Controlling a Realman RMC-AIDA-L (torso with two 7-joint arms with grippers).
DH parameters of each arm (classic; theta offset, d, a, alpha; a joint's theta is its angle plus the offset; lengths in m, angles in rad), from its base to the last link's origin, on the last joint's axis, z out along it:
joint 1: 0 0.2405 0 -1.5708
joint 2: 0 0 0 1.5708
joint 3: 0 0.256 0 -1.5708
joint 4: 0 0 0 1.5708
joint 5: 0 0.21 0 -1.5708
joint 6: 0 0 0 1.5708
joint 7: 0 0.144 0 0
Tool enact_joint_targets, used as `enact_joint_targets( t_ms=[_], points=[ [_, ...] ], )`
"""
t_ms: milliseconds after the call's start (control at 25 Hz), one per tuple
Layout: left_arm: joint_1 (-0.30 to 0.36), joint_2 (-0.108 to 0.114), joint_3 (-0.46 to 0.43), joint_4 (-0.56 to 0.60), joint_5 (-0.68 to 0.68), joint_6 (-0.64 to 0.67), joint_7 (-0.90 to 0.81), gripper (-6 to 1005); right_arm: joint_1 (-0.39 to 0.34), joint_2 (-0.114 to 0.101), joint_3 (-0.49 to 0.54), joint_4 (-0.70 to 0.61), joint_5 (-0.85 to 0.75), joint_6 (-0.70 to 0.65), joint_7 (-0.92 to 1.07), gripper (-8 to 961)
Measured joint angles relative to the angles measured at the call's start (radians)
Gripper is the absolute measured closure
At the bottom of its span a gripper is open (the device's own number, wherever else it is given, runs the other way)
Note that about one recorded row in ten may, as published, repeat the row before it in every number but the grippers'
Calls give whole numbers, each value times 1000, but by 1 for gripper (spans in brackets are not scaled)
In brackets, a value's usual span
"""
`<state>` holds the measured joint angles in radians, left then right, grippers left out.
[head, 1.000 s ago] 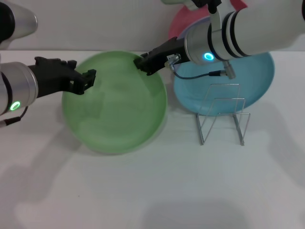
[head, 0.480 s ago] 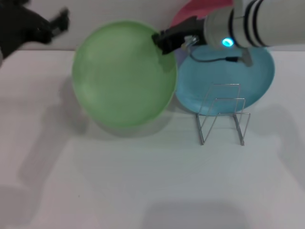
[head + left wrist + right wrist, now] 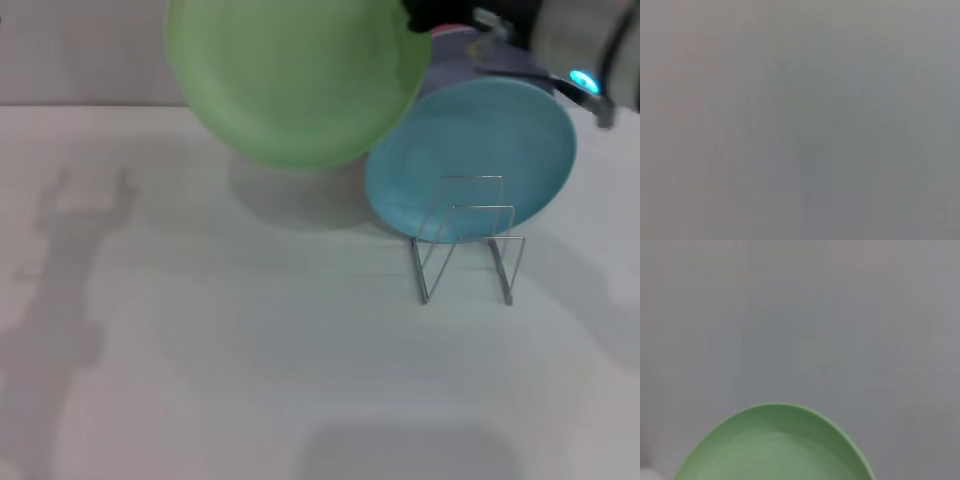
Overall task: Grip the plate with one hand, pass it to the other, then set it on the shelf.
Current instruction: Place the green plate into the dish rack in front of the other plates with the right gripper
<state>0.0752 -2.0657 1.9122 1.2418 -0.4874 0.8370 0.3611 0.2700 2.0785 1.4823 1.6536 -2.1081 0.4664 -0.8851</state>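
— While the right gripper (image 3: 425,12) sits up at the top of the head view, black and partly cropped, what has it got?

— It's clamped on the rim of the pale green plate (image 3: 296,75), holding it by the edge nearest the arm. That plate hangs in the air, tilted, its face turned toward the head camera, and it spreads out to the robot's left of the fingers.

— And from the right wrist camera?

— Only an arc of the plate (image 3: 775,450) shows there, against a plain grey background. None of the gripper's own fingers are visible in that view.

— What's underneath?

— A soft shadow on the white table (image 3: 250,380), below the plate. Just to the robot's right of it, the sky-blue plate (image 3: 480,150) leans up behind the wire shelf (image 3: 467,240), which stands on the table with its silver loops upright. The green plate's lower edge overlaps the blue one in the head view, but it's well above the shelf and touching none of its loops.

— Anything behind the blue one?

— A sliver of a lavender plate (image 3: 470,50) peeks over its top edge, close under the right arm's teal light (image 3: 579,80).

— The left gripper?

— Out of sight. The left wrist camera gives nothing but flat grey.
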Motion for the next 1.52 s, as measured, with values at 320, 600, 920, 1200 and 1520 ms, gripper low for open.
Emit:
enact_joint_targets(
  t_ms=[320,600,920,1200,1520],
  points=[
    [-97,1,-8,-291,1,116,-183,211,-208,1,-66,-73,800,-55,-958,917],
    [-132,-1,-9,-395,1,125,-253,211,-229,0,46,-429,1430,444,-1680,917],
    [-152,-1,-1,-455,1,122,-260,211,-186,-2,268,-654,1365,783,-1702,918],
    [-178,-1,4,-511,2,117,-299,211,-149,-1,394,-723,1168,895,-1753,917],
    [-197,-2,5,-549,7,114,-319,211,-135,-2,453,-720,1142,909,-1818,918]
  ],
)
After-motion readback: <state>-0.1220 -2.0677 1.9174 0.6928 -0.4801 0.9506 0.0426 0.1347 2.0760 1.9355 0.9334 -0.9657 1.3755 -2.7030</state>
